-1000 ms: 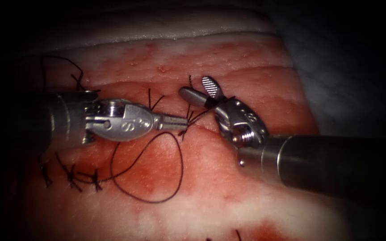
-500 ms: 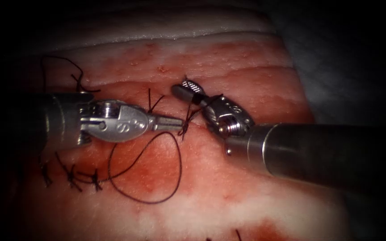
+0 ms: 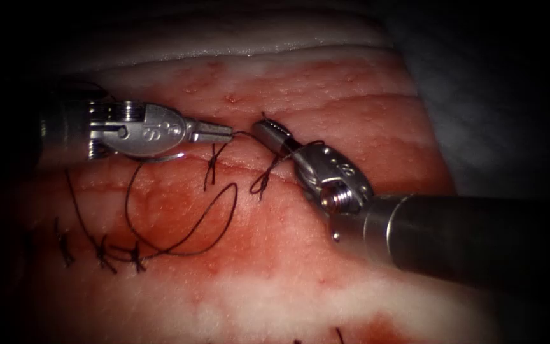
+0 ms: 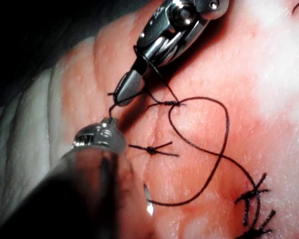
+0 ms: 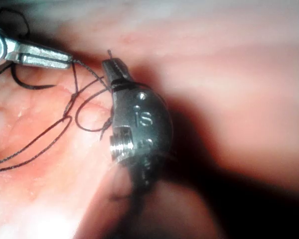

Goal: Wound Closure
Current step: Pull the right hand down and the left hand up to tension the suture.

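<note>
Your left tool (image 3: 221,132) and right tool (image 3: 268,132) are each clamped on thread (image 3: 240,133) just between their tips; needle (image 4: 147,199) lies loose beneath your left shaft. Tugging hard risks snapping thread.

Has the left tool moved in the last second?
Yes. In the endoscope view the left tool, jaws shut on the thread, has shifted up and to the left of the cut in the tissue.
</note>
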{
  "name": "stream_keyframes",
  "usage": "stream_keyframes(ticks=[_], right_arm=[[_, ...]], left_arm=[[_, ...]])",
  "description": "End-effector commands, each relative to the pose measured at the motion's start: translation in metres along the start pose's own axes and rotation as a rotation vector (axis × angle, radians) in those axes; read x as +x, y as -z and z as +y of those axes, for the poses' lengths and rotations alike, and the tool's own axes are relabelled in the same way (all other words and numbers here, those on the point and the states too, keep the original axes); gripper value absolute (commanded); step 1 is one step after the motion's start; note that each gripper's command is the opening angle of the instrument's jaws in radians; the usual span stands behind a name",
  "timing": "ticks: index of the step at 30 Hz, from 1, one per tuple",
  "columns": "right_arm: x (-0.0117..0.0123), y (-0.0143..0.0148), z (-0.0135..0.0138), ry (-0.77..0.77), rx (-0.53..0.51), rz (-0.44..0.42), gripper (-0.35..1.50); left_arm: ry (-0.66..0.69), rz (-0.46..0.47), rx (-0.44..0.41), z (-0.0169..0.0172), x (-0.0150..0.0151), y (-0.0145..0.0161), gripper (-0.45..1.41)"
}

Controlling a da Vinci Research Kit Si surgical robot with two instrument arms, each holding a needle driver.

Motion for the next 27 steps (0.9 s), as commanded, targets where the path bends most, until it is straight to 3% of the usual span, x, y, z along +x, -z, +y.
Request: stream_keyframes(ticks=[1, 13, 27], right_arm=[[-0.0007, -0.0002, -0.0004, 0.008, 0.015, 0.015, -0.35], [-0.0023, 0.0029, -0.0015, 0.047, 0.046, 0.027, -0.35], [-0.0043, 0.0050, -0.0027, 0.065, 0.071, 0.002, -0.35]], left_arm=[[0.010, -0.011, 0.003, -0.0012, -0.0005, -0.0008, -0.45], [0.121, -0.087, -0.037, -0.0097, -0.0061, -0.0050, -0.45], [0.195, -0.075, -0.042, -0.0175, -0.0093, -0.0095, -0.45]])
